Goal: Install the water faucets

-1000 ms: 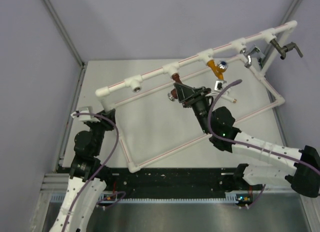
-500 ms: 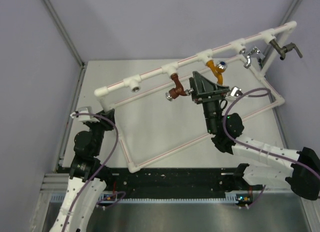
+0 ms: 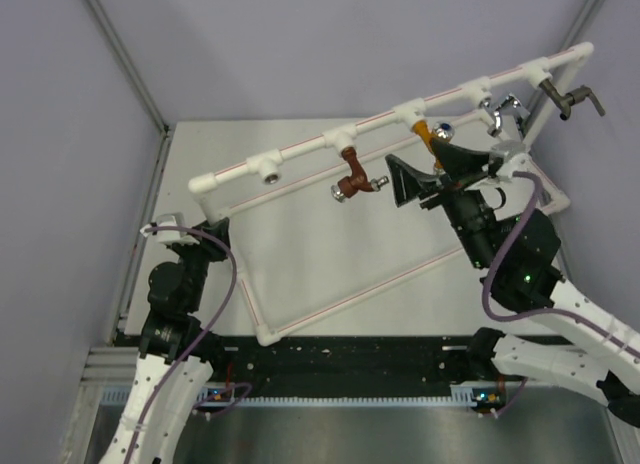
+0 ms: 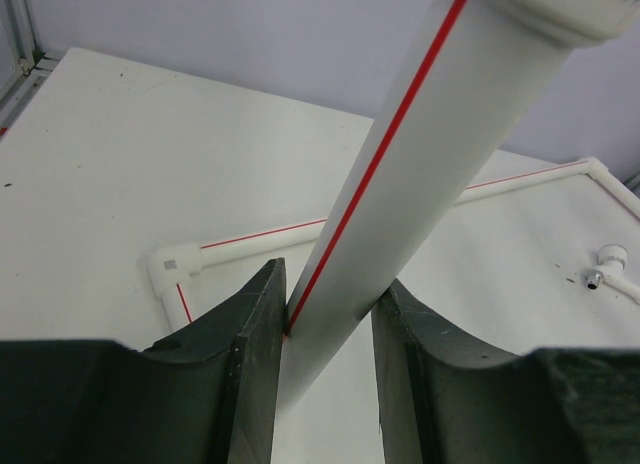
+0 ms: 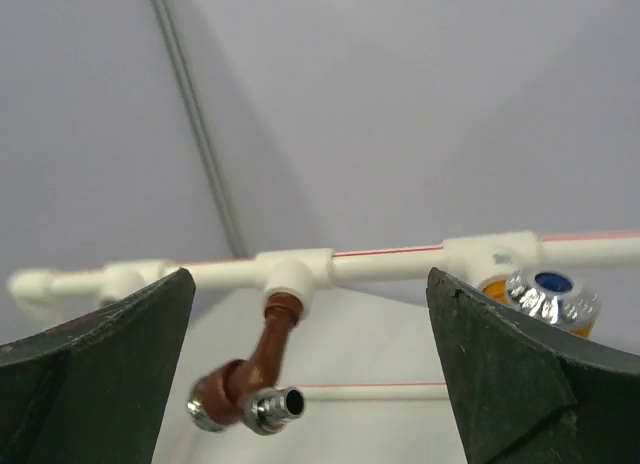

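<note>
The right tool (image 3: 432, 174) stands wide, its two dark fingers spread far apart and holding nothing. Straight ahead of it, seen through the gap between the fingers and clear of both, the reddish-brown faucet (image 5: 268, 346) hangs from a tee socket (image 5: 290, 274) on the top rail of the white pipe frame (image 3: 300, 149). Its body slants down from the socket, and its silver tip points back toward the tool. Beyond the tool's right finger, the yellow faucet (image 3: 430, 136) with a shiny blue-capped knob sits in the next socket along the same rail. Farther out on that side, a chrome faucet (image 3: 500, 112) and a dark faucet (image 3: 570, 99) also hang from the rail. Past the tool's left finger, the last socket (image 3: 270, 169) on the rail is open, with nothing screwed into it.

The left tool (image 4: 330, 284) is narrow and clamped on a leg of the white pipe frame. The red-striped tube rises between its two fingers, touching both. Ahead of this tool and below it, the frame's lower pipes lie flat on the white desk (image 3: 300, 244). Far off to its right, at the edge of the wrist view, lies what looks like the white faucet (image 4: 608, 267), a small piece with a silvery end resting on the desk beside a pipe. It is too small there to be sure.
</note>
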